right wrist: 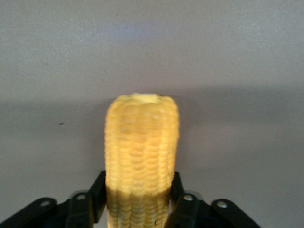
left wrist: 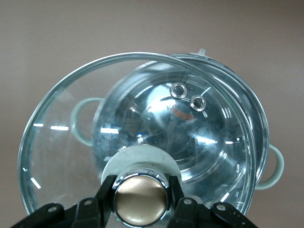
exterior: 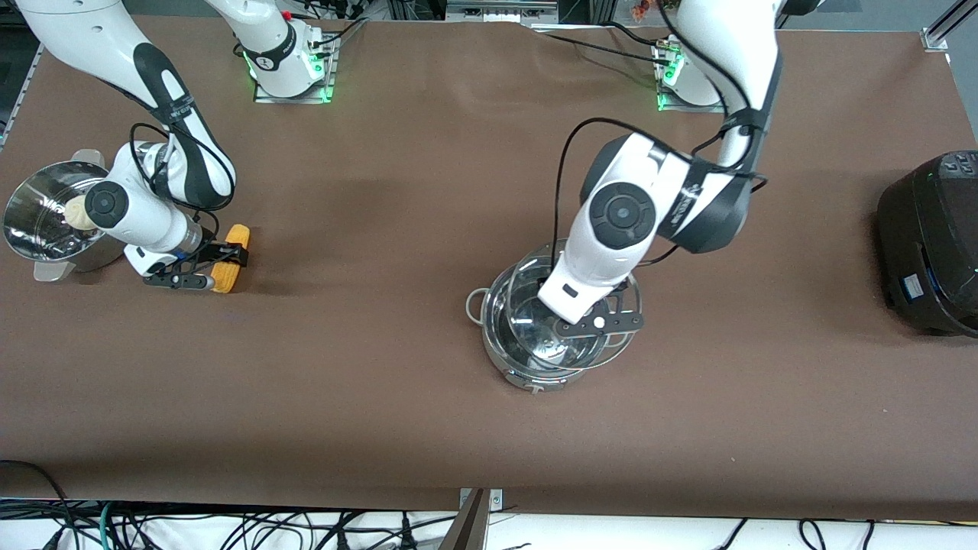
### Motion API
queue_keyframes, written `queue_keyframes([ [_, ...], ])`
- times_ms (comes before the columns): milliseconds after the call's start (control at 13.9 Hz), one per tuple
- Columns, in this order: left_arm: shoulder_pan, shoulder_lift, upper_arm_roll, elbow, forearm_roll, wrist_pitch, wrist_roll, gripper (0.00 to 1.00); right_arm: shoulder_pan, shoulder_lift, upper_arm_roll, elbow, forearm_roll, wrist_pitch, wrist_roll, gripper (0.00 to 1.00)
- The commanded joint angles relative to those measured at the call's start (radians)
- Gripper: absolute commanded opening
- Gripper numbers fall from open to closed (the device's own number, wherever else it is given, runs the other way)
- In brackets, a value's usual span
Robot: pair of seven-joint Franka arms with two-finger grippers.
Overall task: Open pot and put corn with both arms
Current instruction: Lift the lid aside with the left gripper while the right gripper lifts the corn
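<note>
- Far left of the front view: smooth-walled steel pot with a pale bun (exterior: pixel 76 212) in it, sitting on the brown tabletop (exterior: pixel 367 367). Not part of the job.
- Just right of that pot: right pincer (exterior: pixel 205 267) is down at the tabletop with its fingers on either side of the corn cob (exterior: pixel 231 258). Right wrist view shows the cob (right wrist: pixel 141 161) running straight out between the two fingers; I read that as still closing on the corn. The cob looks to be resting on the tabletop, not lifted.
- Centre-right of the front view: stainless pot (exterior: pixel 535 367) stands on the tabletop, loop handle showing on its left edge.
- Over the pot: left pincer (exterior: pixel 600 323) is clamped on the tan knob (left wrist: pixel 141 198) of the glass lid (exterior: pixel 619 347). Left wrist view shows the lid (left wrist: pixel 57 142) raised, tilted and offset from the pot (left wrist: pixel 254 114), so the opening is partly exposed.
- Far right edge: black appliance (exterior: pixel 928 244), untouched.
- Progress, my read: lid is off the rim, corn is not yet gripped, roughly half done.
- Left to do: grip and lift the corn, carry it across to the pot, drop it in. Lid probably needs swinging further aside first, since it overhangs part of the opening.
</note>
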Motion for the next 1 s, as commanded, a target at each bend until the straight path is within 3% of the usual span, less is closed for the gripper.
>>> queue_keyframes([
  [0, 0.053, -0.079, 0.003, -0.044, -0.021, -0.025, 0.114, 0.00, -0.005, -0.033, 0.009, -0.016, -0.004, 0.011, -0.011, 0.09],
  [215, 0.124, -0.154, 0.005, -0.162, -0.021, -0.019, 0.227, 0.00, -0.004, -0.126, 0.026, 0.024, -0.003, -0.112, -0.005, 0.04],
  [430, 0.196, -0.229, 0.005, -0.283, -0.012, -0.005, 0.361, 0.00, -0.004, -0.195, 0.080, 0.262, 0.016, -0.513, 0.045, 0.05],
  [502, 0.224, -0.269, 0.005, -0.356, -0.010, 0.027, 0.424, 0.00, -0.004, -0.192, 0.121, 0.386, 0.016, -0.674, 0.123, 0.05],
  [646, 0.279, -0.336, 0.006, -0.490, -0.007, 0.104, 0.563, 0.00, 0.001, -0.185, 0.205, 0.558, 0.019, -0.843, 0.252, 0.05],
  [933, 0.342, -0.389, 0.046, -0.630, -0.004, 0.167, 0.732, 0.00, 0.033, -0.166, 0.415, 0.686, 0.017, -0.871, 0.447, 0.05],
])
